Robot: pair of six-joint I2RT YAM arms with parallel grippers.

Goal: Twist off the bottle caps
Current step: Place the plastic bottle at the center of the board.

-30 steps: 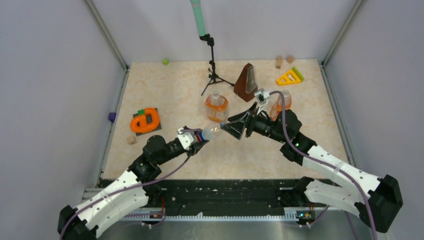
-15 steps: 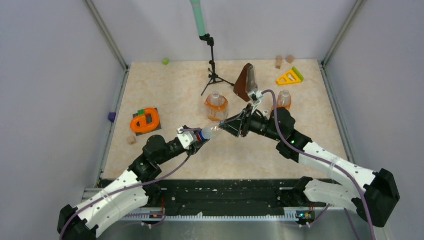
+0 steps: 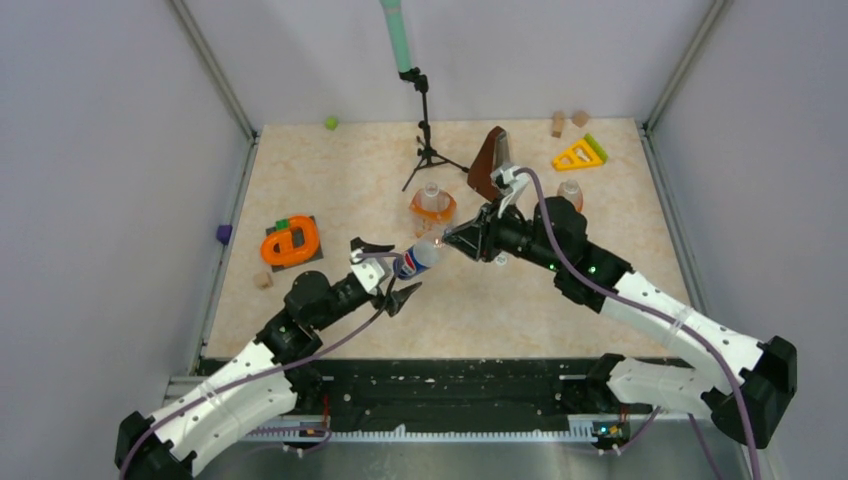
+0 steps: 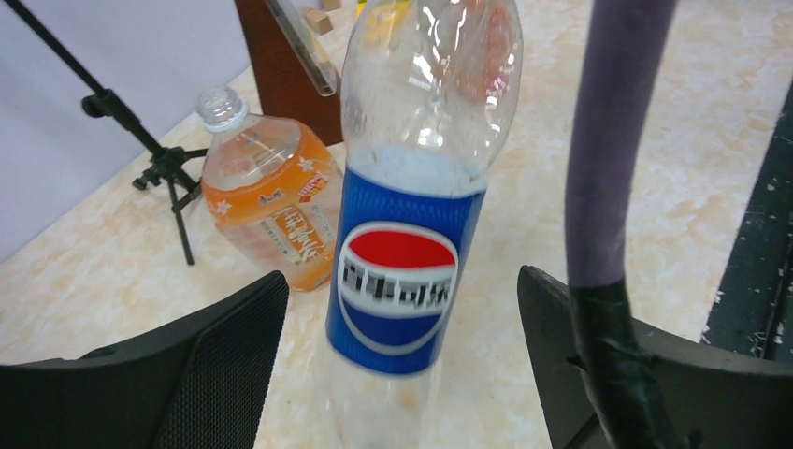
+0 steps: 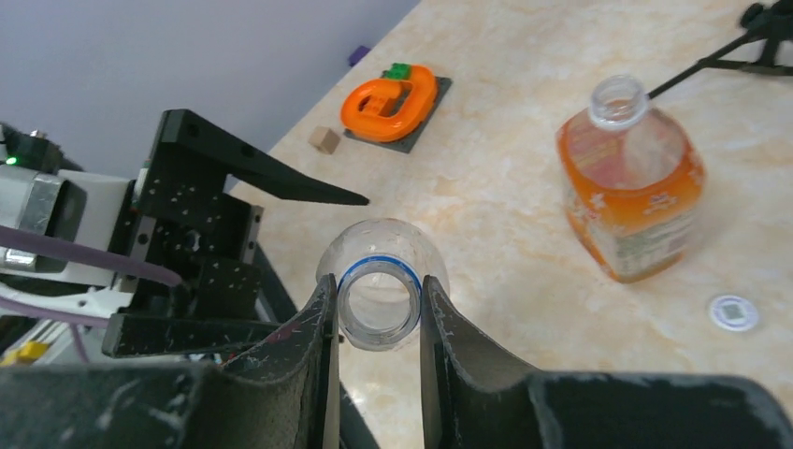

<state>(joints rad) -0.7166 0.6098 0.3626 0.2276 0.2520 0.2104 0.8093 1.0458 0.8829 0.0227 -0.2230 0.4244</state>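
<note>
The clear bottle with a blue label lies tilted between the two arms. My left gripper is open, and its fingers stand apart from the label on both sides. My right gripper is shut on this bottle's open neck, which has no cap on it. The squat orange bottle stands uncapped just behind. The slim orange bottle stands behind the right arm. One white bottle cap lies on the table.
A brown metronome stands behind the bottles, and a small black tripod to its left. An orange toy on a dark plate and a wooden block lie at the left. A yellow triangle sits at the far right.
My left gripper has opened and let go of the clear bottle. My right gripper has shut on the bottle's neck.
</note>
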